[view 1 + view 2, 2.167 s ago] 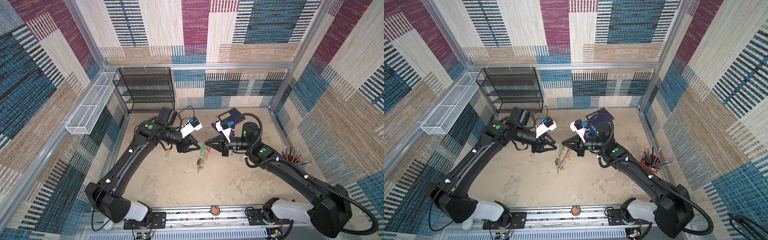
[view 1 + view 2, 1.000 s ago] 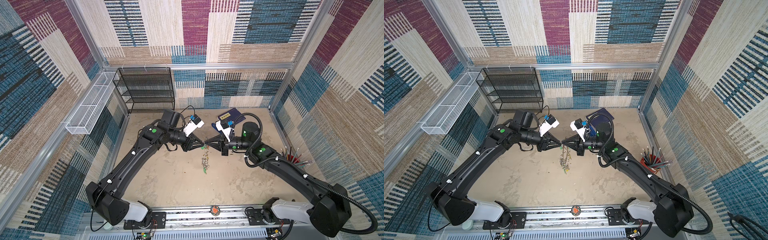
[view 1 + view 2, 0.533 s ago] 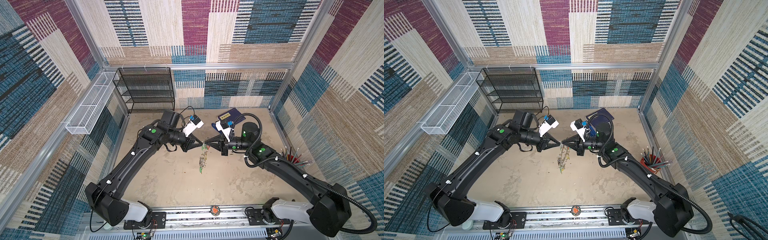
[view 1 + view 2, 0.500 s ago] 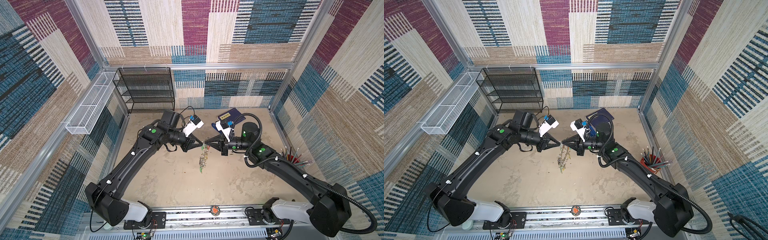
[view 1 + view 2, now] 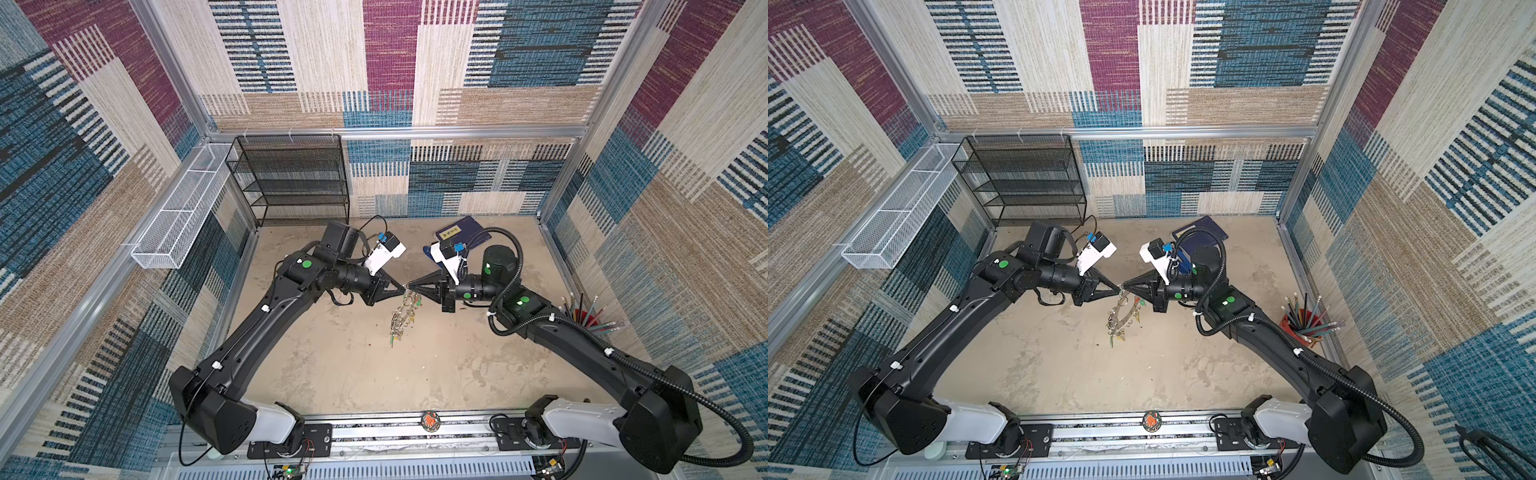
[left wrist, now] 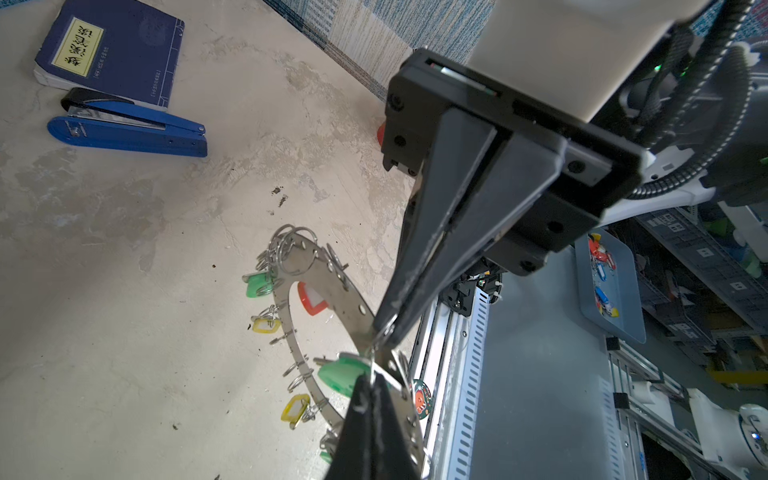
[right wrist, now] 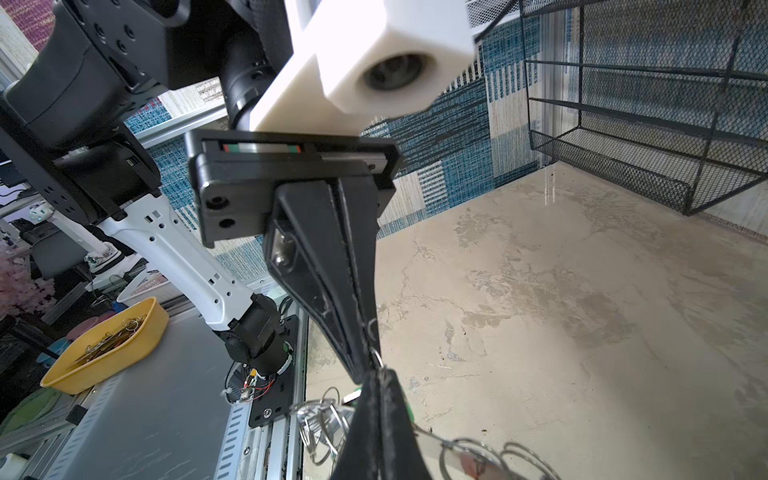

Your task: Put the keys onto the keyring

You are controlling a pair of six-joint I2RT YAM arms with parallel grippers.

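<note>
Fingers meet tip to tip over the middle of the pale, mottled bench [image 5: 353,374] [image 5: 1059,374] in both top views. The black left fingers [image 5: 386,291] [image 5: 1102,290] reach in from 9 o'clock and the black right fingers [image 5: 426,286] [image 5: 1140,286] from 3 o'clock. Each pair is pressed together with no gap. The flat grey metal ring-shaped keyring [image 5: 400,318] [image 5: 1121,318], with coloured tags along its rim, hangs from that meeting point and trails toward 6 o'clock. A red cup of pencils [image 5: 584,319] stands at 3 o'clock by the wall.

In the left wrist view the right fingers [image 6: 436,249] pinch the keyring [image 6: 332,291] at its rim. The left fingers [image 6: 374,424] are closed, their tips against a thin silver piece beside a green plastic tag [image 6: 338,374]; whether that piece is a key cannot be told. A blue stapler [image 6: 124,129] and a dark blue book [image 6: 112,45] lie beyond.

In the right wrist view the left fingers [image 7: 332,270] are closed to a line, with a small silver split ring [image 7: 376,357] at their tip. The right fingers [image 7: 378,428] are clamped together, wire rings spreading on either side.
</note>
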